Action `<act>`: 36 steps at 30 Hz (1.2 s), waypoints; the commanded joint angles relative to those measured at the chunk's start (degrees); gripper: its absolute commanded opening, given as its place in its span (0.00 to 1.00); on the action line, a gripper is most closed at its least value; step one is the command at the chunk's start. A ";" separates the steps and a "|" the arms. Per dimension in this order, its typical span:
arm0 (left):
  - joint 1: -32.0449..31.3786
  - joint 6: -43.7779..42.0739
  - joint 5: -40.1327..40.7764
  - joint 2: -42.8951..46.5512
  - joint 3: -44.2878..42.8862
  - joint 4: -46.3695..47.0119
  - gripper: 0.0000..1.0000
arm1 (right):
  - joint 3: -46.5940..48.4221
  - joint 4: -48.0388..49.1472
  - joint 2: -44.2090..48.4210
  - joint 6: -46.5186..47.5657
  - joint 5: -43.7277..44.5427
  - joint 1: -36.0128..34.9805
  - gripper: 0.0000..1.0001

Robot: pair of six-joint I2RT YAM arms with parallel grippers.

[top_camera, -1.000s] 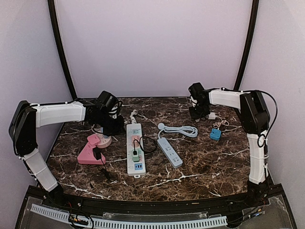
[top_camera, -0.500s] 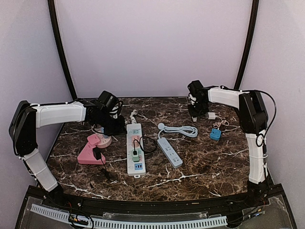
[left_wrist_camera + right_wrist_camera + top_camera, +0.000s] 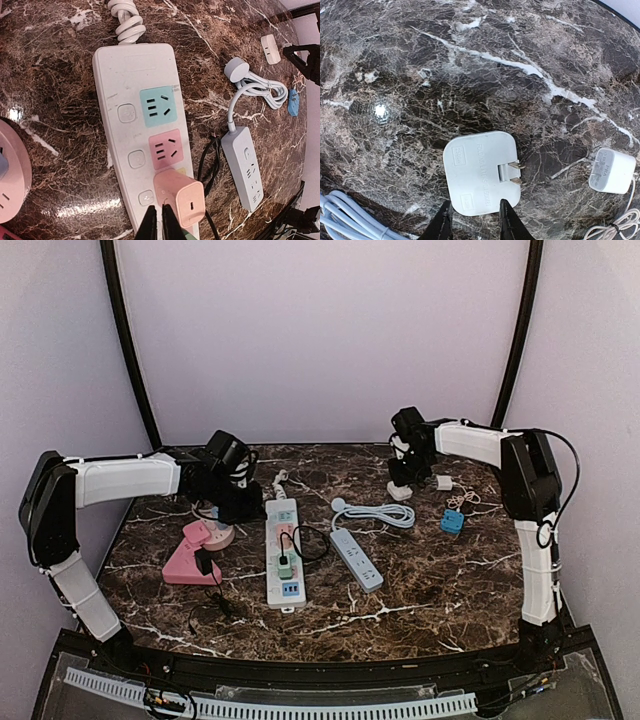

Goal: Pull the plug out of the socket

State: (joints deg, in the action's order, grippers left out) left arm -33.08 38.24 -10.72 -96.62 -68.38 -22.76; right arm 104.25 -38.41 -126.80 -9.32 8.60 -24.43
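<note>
A white power strip (image 3: 130, 100) lies on the marble table, also in the top view (image 3: 281, 555). A pink charger plug (image 3: 180, 197) sits in it below the pink socket. My left gripper (image 3: 156, 222) is shut and empty, its tips over the strip just left of the pink plug. A green plug (image 3: 286, 566) with a black cable sits lower on the strip. My right gripper (image 3: 475, 220) is open at the back of the table, its fingers either side of the near edge of a white folding adapter (image 3: 477, 172) lying flat.
A grey power strip (image 3: 357, 558) with a coiled white cable (image 3: 385, 513) lies mid-table. A pink socket block (image 3: 187, 562) with a black plug stands at the left. A small white charger (image 3: 611, 171) and a blue object (image 3: 452, 521) lie at the right.
My right gripper has shifted slightly left and up, and the white adapter now shows on the table under it. The left arm has not moved.
</note>
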 commanded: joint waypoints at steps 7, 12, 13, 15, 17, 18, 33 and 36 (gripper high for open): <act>-0.39 0.43 1.52 -0.13 2.32 -0.77 0.05 | -0.88 0.78 2.73 -2.47 -7.10 -0.79 0.31; -0.51 0.54 2.27 -1.44 2.70 -1.14 0.05 | -3.58 2.14 6.47 -3.03 -8.37 -2.73 0.37; -0.59 0.64 2.27 -2.03 2.65 -1.03 0.05 | -4.39 2.60 7.23 -3.27 -9.55 -3.27 0.38; -1.08 0.73 2.45 -2.93 2.46 -0.89 0.05 | -5.62 3.36 8.58 -3.78 -11.00 -4.38 0.42; -1.78 0.98 2.94 -3.91 2.13 -1.04 0.05 | -6.25 3.51 9.46 -3.94 -11.45 -5.81 0.44; -2.22 1.27 3.72 -4.23 1.99 -1.23 0.05 | -6.39 3.40 9.90 -4.02 -11.60 -6.57 0.45; -3.37 7.86 11.03 -1.60 8.66 0.80 0.03 | -6.25 4.10 11.74 -6.35 -15.84 -16.30 0.56; -3.90 8.01 10.86 -2.94 8.74 1.50 0.03 | -5.22 4.17 11.26 -6.49 -16.55 -17.15 0.56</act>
State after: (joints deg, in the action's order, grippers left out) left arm -36.27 44.86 -1.17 -100.22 -60.47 -21.71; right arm 97.49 -35.16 -116.36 -15.03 -6.72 -40.71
